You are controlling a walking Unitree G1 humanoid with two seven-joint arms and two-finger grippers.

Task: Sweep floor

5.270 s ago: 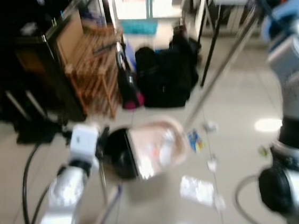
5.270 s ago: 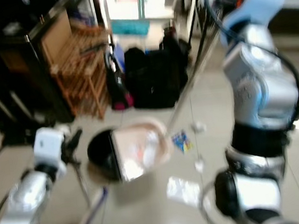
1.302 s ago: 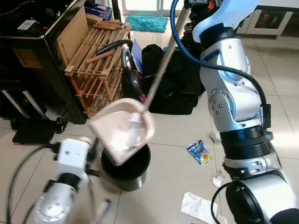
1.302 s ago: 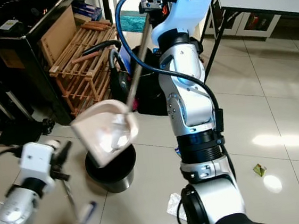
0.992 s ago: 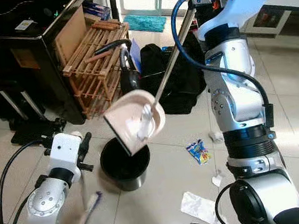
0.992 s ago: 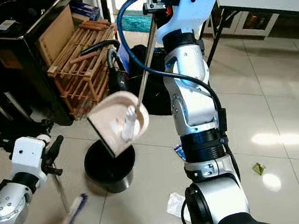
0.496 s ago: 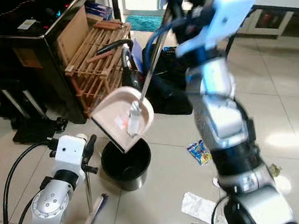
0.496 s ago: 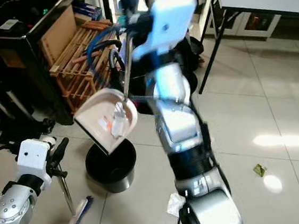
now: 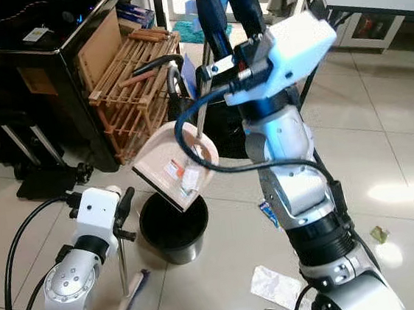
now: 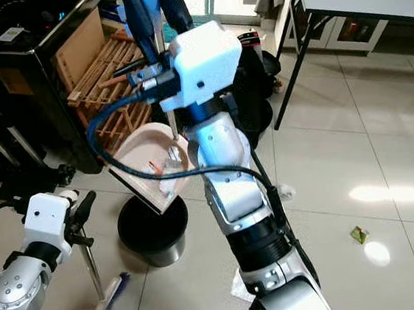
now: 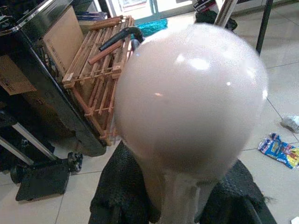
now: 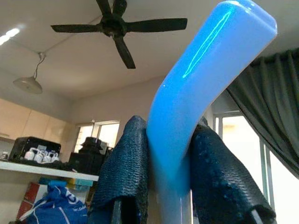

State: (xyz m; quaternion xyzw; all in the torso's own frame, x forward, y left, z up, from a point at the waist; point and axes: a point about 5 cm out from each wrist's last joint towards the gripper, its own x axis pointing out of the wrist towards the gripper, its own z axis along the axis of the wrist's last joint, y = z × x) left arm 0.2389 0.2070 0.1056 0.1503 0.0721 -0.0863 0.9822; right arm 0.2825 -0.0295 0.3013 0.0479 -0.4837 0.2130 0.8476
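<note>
Clamped in the left gripper (image 9: pixel 124 208) is the upright broom (image 9: pixel 126 297), its rounded handle top (image 11: pixel 191 102) seen close up between the black fingers (image 11: pixel 117 196) in the left wrist view, bristles resting on the floor beside the black bin (image 9: pixel 174 229). Farther off, the blue handle (image 12: pixel 205 84) of the dustpan (image 9: pixel 175 166) is gripped by the right gripper (image 12: pixel 182 182), the pan tilted over the bin with scraps (image 9: pixel 183 176) inside. If the pan is tipped off-centre, scraps may be spilled past the rim onto the tiles, where a blue wrapper (image 11: pixel 280 149) and crumpled paper (image 9: pixel 276 285) are not yet swept.
</note>
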